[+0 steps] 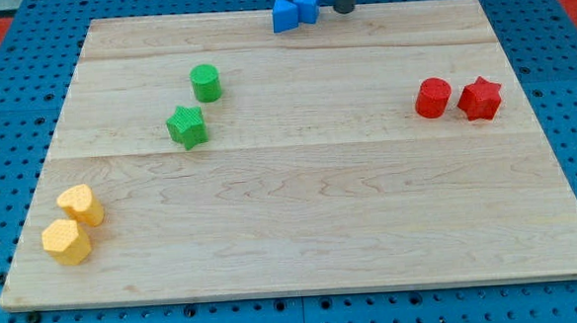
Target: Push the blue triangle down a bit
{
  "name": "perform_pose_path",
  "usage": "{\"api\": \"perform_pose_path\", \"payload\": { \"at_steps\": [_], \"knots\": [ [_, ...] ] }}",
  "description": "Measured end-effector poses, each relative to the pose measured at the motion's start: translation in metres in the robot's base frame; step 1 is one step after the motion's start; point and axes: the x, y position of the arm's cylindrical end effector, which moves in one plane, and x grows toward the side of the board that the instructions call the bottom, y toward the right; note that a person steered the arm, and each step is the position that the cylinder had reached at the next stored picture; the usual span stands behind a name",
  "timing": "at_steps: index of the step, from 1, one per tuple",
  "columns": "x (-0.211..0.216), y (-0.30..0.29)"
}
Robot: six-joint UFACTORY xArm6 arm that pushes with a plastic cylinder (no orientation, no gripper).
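The blue triangle [284, 15] lies at the board's top edge, a little left of the middle. A blue cube [307, 3] touches it on its upper right. My tip [344, 8] is the lower end of the dark rod at the view's top. It stands just right of the blue cube, a small gap away, and further right of the blue triangle.
The wooden board [301, 220] lies on a blue pegboard. A green cylinder [205, 83] and a green star [187, 126] sit left of centre. A red cylinder [432, 98] and a red star [480, 98] sit at the right. Two yellow blocks [80, 205] [66, 241] sit at the lower left.
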Motion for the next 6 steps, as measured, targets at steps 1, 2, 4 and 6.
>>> {"api": "perform_pose_path", "payload": {
  "at_steps": [1, 2, 4, 6],
  "knots": [
    [0.025, -0.066],
    [0.087, -0.1],
    [0.051, -0.138],
    [0.001, -0.119]
  ]
}}
